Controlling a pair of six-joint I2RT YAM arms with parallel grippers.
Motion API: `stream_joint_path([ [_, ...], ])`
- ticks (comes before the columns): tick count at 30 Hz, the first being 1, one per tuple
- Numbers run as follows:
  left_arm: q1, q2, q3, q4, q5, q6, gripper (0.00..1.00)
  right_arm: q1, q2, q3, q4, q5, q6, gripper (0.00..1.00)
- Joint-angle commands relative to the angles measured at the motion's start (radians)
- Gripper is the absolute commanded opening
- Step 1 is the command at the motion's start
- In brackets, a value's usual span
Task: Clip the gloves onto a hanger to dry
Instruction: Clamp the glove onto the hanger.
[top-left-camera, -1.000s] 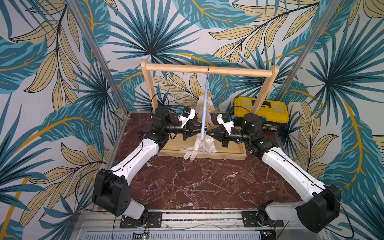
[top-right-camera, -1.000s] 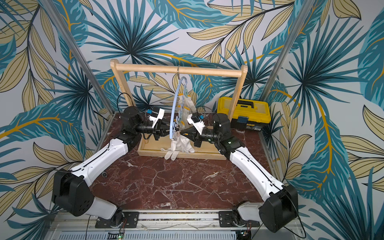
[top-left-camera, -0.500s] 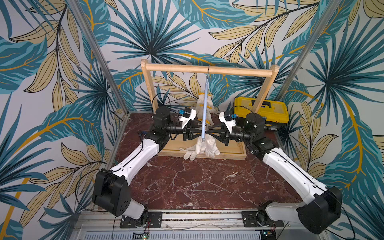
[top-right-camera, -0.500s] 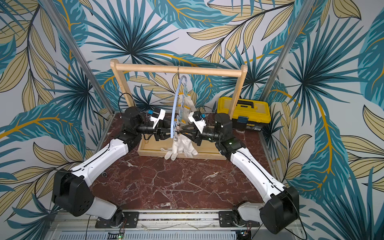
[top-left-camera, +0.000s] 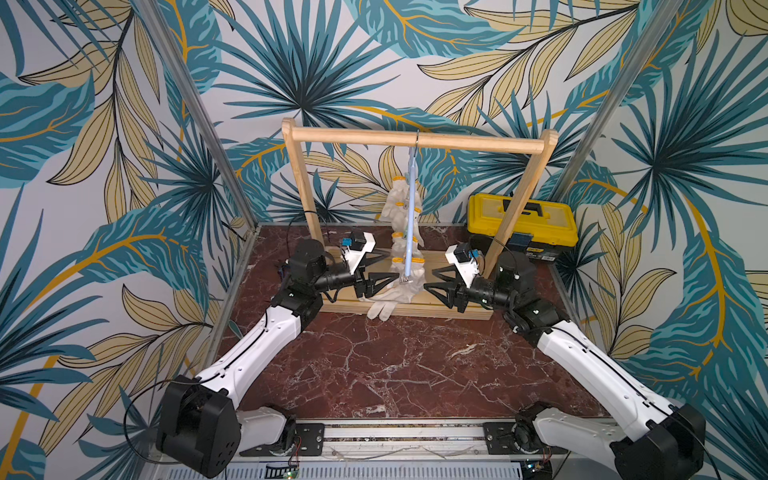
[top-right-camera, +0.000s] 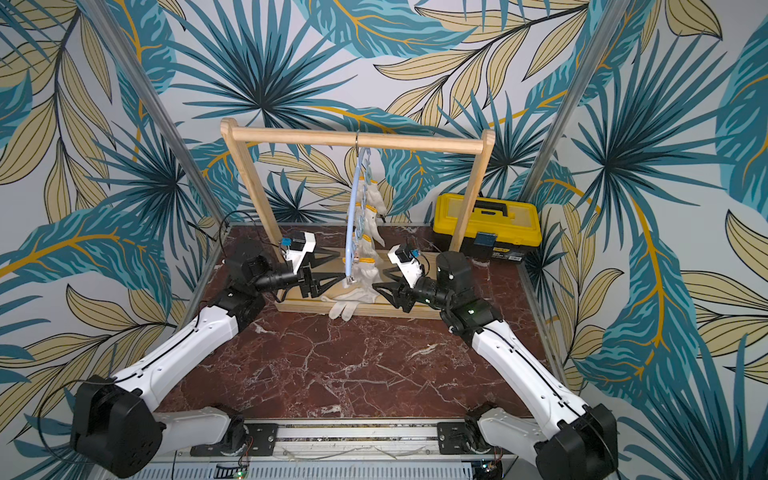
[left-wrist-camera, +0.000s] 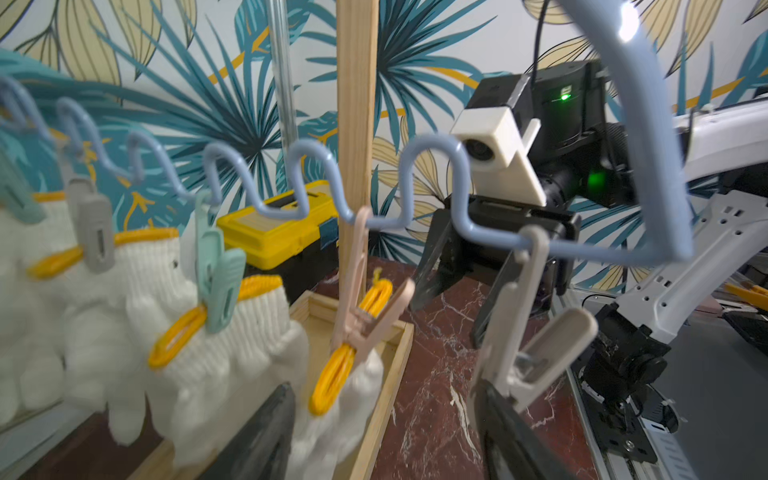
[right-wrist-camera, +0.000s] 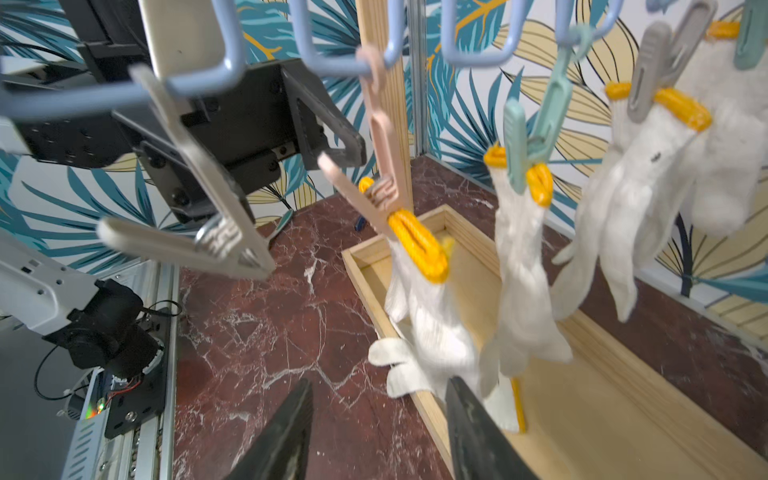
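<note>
Black left pincer (top-left-camera: 392, 267) and right pincer (top-left-camera: 428, 279) are apart, empty; back off slowly so the pale-blue plastic hanger (top-left-camera: 410, 216) hangs quiet

White gloves (right-wrist-camera: 519, 291) trimmed yellow; pale-blue hanger (top-left-camera: 411, 208).

Both grippers let go
Left gripper (top-left-camera: 392, 267) and right gripper (top-left-camera: 428, 279) have opened and drawn back from the hanger (top-left-camera: 411, 216) end.

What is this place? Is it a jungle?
No jungle: the leaves are wallpaper. It looks like a robot test booth, probably in a lab. Two robot arms are mounted on a metal rail, and a wooden rack holds hanging gloves.
</note>
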Motion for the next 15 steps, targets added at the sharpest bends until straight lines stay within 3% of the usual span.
stream_joint_path([
  [1, 0.018, -0.095, -0.106, -0.026, -0.172, -0.025, 0.72, -0.003, -0.053, -0.059, -0.058, 0.078, 0.04, 0.54],
  [4, 0.035, -0.14, -0.15, -0.116, -0.259, -0.041, 0.73, -0.004, -0.078, -0.093, -0.082, 0.114, 0.065, 0.55],
  [7, 0.049, -0.09, -0.114, -0.286, -0.34, -0.016, 0.7, -0.005, -0.08, -0.117, -0.096, 0.152, 0.088, 0.55],
  [11, 0.051, -0.003, -0.101, -0.319, -0.449, -0.015, 0.69, -0.008, -0.084, -0.143, -0.098, 0.191, 0.12, 0.55],
  [15, 0.049, 0.105, -0.06, -0.37, -0.445, 0.026, 0.63, -0.007, -0.125, -0.197, -0.074, 0.227, 0.164, 0.56],
])
